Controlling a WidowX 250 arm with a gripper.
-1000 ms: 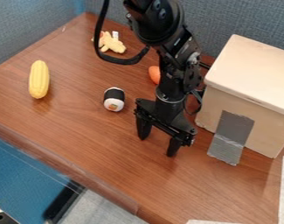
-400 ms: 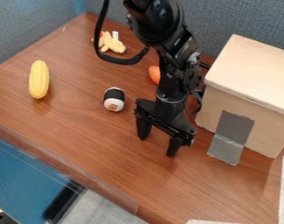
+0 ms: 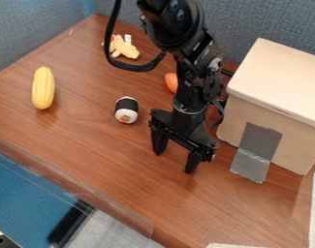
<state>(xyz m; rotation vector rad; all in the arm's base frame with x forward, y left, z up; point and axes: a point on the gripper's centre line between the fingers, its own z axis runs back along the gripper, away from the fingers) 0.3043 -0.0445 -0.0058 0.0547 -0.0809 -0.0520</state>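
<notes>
We see the black two-finger gripper (image 3: 175,163) spread apart and holding nothing. Nearest it sits a black-and-white plush sushi roll (image 3: 126,110).

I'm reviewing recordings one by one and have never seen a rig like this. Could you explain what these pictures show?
The black machine is a robot arm, reaching in from the top edge of the picture. At its lower end are two black fingers, which do the grasping. They are spread apart, with nothing held between them.

Every picture is taken by one fixed camera, looking down at a slant on a brown wooden table.

Left of the fingers sits a black-and-white sushi roll, and farther left a yellow corn cob. Behind lie a small yellow toy and an orange object, partly hidden by the arm, so I cannot name it. On the right stands a pale box with grey tape down its front.
</notes>
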